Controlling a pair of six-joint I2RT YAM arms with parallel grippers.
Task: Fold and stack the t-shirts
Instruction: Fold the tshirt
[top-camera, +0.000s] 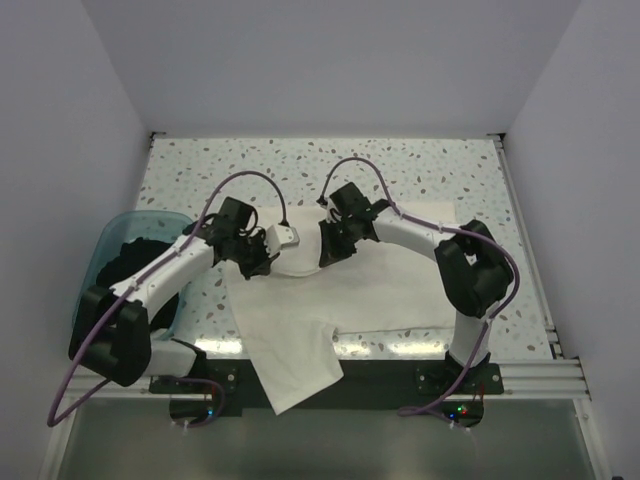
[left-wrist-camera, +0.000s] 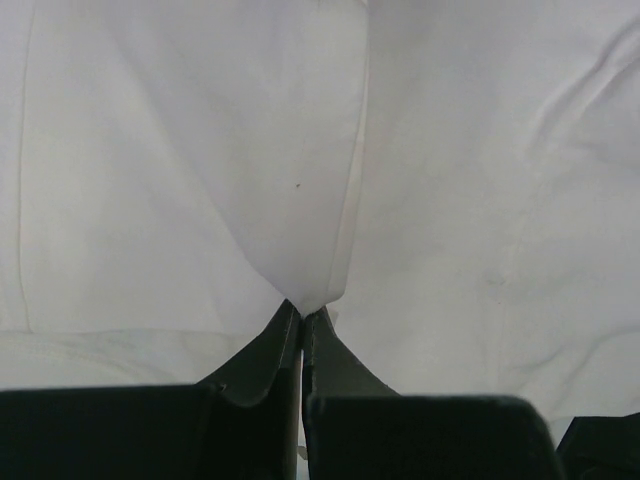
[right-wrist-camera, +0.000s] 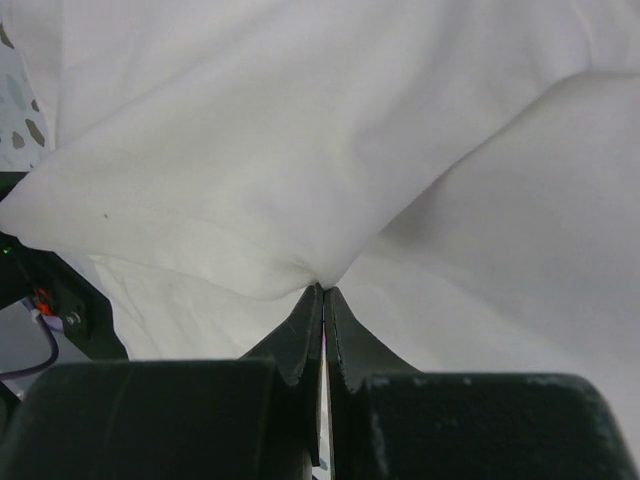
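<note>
The white t-shirt (top-camera: 330, 295) lies across the middle of the table with one part hanging over the front edge. Its red print does not show. My left gripper (top-camera: 262, 262) is shut on a fold of the white cloth (left-wrist-camera: 300, 200), its tips (left-wrist-camera: 302, 312) pinching it. My right gripper (top-camera: 328, 258) is shut on another fold of the same shirt (right-wrist-camera: 250, 200), its tips (right-wrist-camera: 324, 292) closed on the cloth. Both grippers sit close together over the middle of the shirt, holding a raised strip of cloth between them. A black t-shirt (top-camera: 125, 262) lies in the tub at the left.
A translucent teal plastic tub (top-camera: 100, 250) stands at the table's left edge under my left arm. The speckled tabletop (top-camera: 420, 170) shows behind the shirt. A metal rail (top-camera: 530, 375) runs along the front edge. White walls enclose the table.
</note>
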